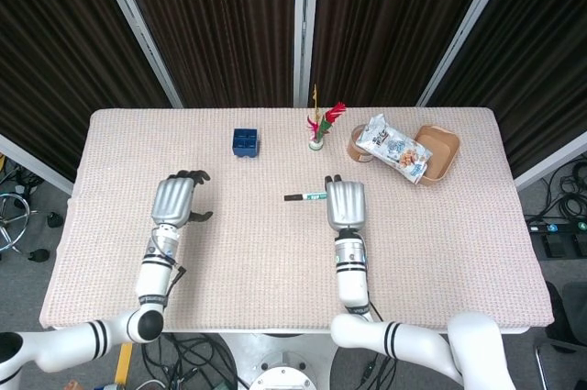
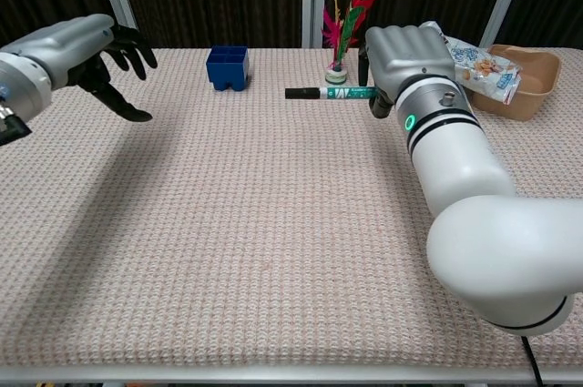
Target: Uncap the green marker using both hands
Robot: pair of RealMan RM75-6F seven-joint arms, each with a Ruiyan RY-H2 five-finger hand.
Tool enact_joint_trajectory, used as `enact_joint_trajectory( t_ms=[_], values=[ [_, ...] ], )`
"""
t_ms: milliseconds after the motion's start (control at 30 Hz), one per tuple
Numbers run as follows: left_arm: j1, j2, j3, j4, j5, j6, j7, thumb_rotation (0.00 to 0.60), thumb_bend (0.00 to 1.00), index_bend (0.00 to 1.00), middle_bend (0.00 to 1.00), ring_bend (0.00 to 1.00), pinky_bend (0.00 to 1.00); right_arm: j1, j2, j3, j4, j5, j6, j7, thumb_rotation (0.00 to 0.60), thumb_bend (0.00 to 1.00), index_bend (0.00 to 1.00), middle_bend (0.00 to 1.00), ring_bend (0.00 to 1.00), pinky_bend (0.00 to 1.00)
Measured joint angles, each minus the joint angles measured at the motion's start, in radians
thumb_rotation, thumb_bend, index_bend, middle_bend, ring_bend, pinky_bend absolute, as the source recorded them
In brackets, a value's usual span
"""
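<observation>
My right hand (image 1: pixel 345 204) (image 2: pixel 407 57) holds the green marker (image 1: pixel 305 196) (image 2: pixel 330 93) level above the table's middle, its black cap pointing left toward my other hand. The marker's green body disappears into the curled fingers. My left hand (image 1: pixel 175 200) (image 2: pixel 84 53) hovers at the left, raised off the cloth, fingers spread apart and holding nothing. A wide gap separates it from the cap's tip.
A blue box (image 1: pixel 245 142) (image 2: pixel 228 66) sits at the back centre-left. Behind the marker stand a small feather vase (image 1: pixel 317 138) (image 2: pixel 337 72), a brown jar (image 1: pixel 359 145), a snack bag (image 1: pixel 394 149) (image 2: pixel 469 57) and a tan bowl (image 1: pixel 440 151) (image 2: pixel 533 73).
</observation>
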Motion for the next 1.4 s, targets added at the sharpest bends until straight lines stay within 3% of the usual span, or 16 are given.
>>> enact_joint_trajectory(
  t_ms=[567,1033,1400],
  values=[
    [-0.119,-0.101,-0.028,0.05,-0.074,0.004,0.112,0.6,0.08,0.38,0.4,0.32,0.4,0.114,-0.167,0.088,0.205,-0.005,-0.091,0.036,0.6,0.33,0.67,0.59,0.92,0.99],
    [-0.162,-0.142,-0.053,0.093,-0.107,0.015,0.121,0.6,0.1,0.42,0.44,0.36,0.42,0.205,-0.177,0.137,0.246,0.001,-0.121,0.009,0.6,0.33,0.67,0.59,0.92,0.99],
    [-0.221,-0.185,-0.098,0.1,-0.171,0.039,0.182,0.6,0.12,0.47,0.49,0.42,0.49,0.269,-0.177,0.117,0.29,0.059,-0.119,0.024,0.6,0.33,0.67,0.59,0.92,0.99]
  ],
)
